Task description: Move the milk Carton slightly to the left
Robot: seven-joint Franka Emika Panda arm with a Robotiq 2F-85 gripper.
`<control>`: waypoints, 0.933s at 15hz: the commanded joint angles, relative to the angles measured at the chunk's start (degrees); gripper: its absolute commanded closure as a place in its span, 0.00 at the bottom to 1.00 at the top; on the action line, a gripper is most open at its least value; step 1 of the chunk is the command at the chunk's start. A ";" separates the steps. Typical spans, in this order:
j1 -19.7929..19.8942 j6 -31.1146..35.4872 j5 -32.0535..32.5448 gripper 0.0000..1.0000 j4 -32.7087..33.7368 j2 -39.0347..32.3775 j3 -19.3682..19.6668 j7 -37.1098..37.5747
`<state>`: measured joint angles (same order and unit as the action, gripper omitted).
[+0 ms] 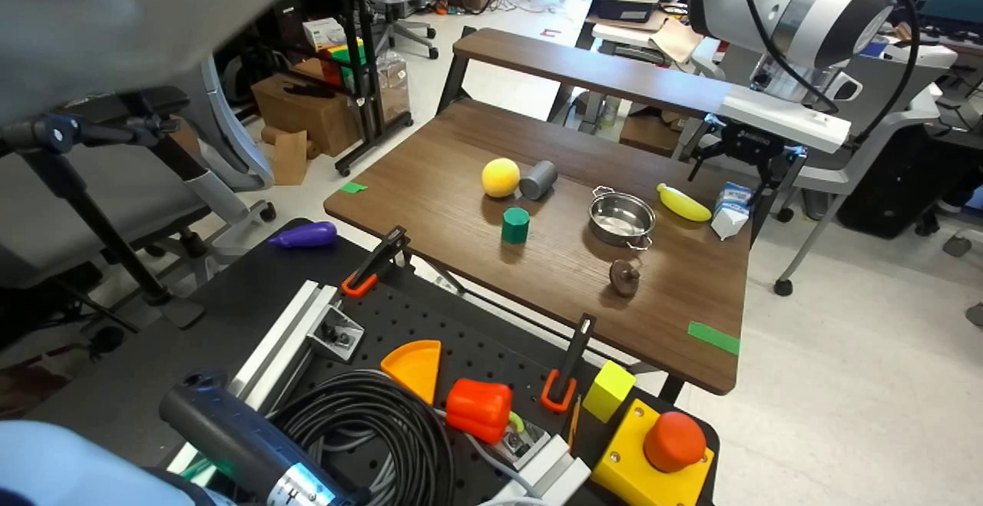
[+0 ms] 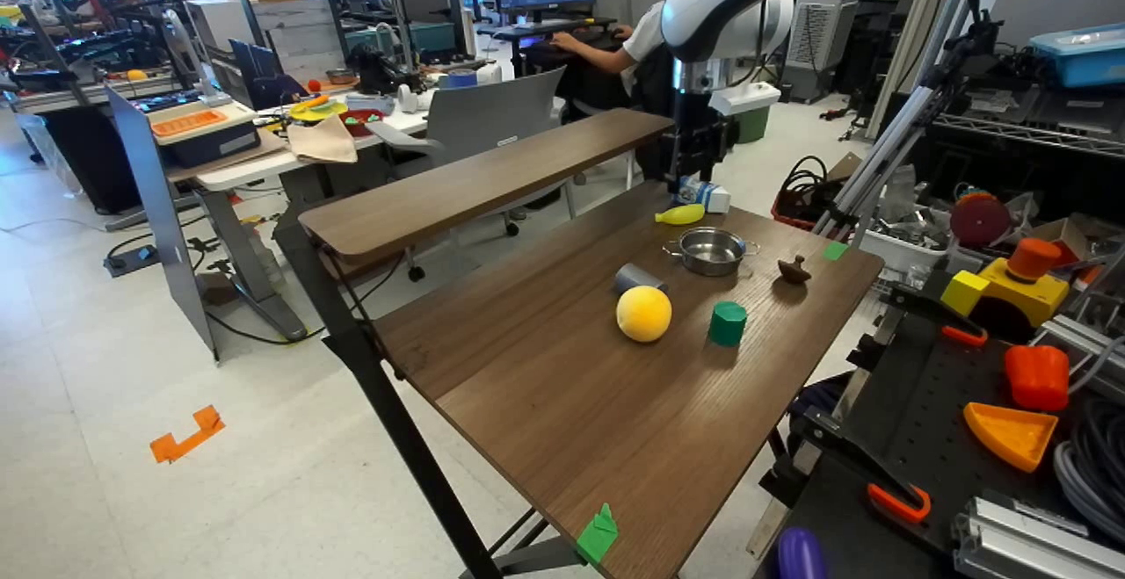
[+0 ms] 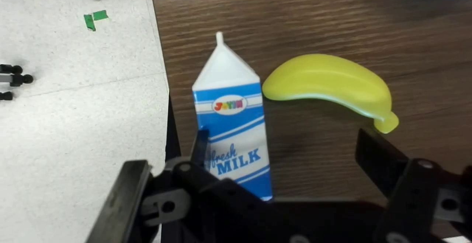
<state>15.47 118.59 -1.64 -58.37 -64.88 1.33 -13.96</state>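
The milk carton (image 3: pixel 236 125), white and blue with "fresh MILK" print, lies on its side on the brown table, near its edge. It also shows in both exterior views (image 1: pixel 731 210) (image 2: pixel 715 199). My gripper (image 3: pixel 283 141) is open, with its fingers wide apart over the carton's lower half. In the wrist view the left finger overlaps the carton's left edge; I cannot tell whether they touch. The right finger is well apart from the carton, with bare table between. The gripper also shows above the carton in both exterior views (image 1: pixel 724 187) (image 2: pixel 692 179).
A yellow banana (image 3: pixel 328 79) lies right beside the carton, its tip almost touching it. A metal bowl (image 1: pixel 622 218), brown lid (image 1: pixel 624 278), green cup (image 1: pixel 515 226), grey cylinder (image 1: pixel 539 180) and yellow ball (image 1: pixel 501 177) stand further along. A raised shelf (image 2: pixel 492 184) runs along one side.
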 commanded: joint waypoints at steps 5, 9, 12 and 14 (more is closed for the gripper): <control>0.67 -1.81 -0.11 0.00 7.68 -4.45 0.47 1.10; 0.54 -3.31 0.21 0.00 9.98 -5.91 0.81 1.67; 0.37 -4.56 0.46 0.00 11.60 -7.01 0.99 1.88; 0.32 -5.45 0.54 0.00 12.59 -7.61 1.03 1.94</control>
<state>16.06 115.73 -1.51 -50.24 -70.08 1.91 -12.66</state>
